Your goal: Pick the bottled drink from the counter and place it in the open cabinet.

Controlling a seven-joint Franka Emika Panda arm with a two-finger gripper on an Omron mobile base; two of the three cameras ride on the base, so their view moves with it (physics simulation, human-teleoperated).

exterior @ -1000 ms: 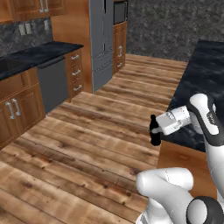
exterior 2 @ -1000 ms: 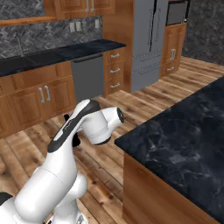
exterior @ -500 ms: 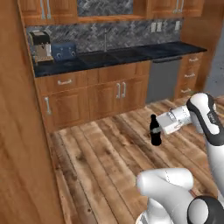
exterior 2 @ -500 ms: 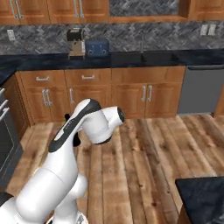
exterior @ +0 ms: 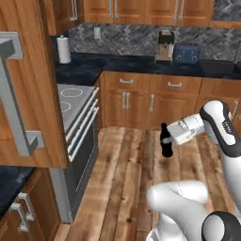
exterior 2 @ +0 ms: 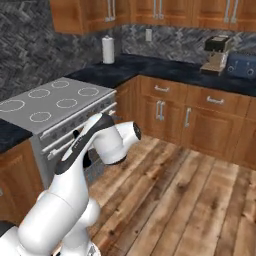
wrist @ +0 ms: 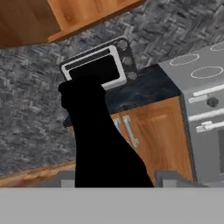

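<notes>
Black cola-style bottled drink [exterior: 166, 142]: upright in gripper [exterior: 172, 139], jaws clamped on body, carried over wood floor, well off any worktop. Prob. light, rigid, smooth, so slip-prone; narrow neck poor hold, grip mid-body. Open cabinet door [exterior: 23, 89] at left, w/ grey bar handle.

A paper towel roll [exterior: 63, 49], coffee machine [exterior: 164, 46] and stove [exterior 2: 55, 102] stand around.

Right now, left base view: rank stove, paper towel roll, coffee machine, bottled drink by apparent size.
1. stove
2. bottled drink, nearer the camera, so inflated
3. coffee machine and paper towel roll look alike; not ranked
</notes>
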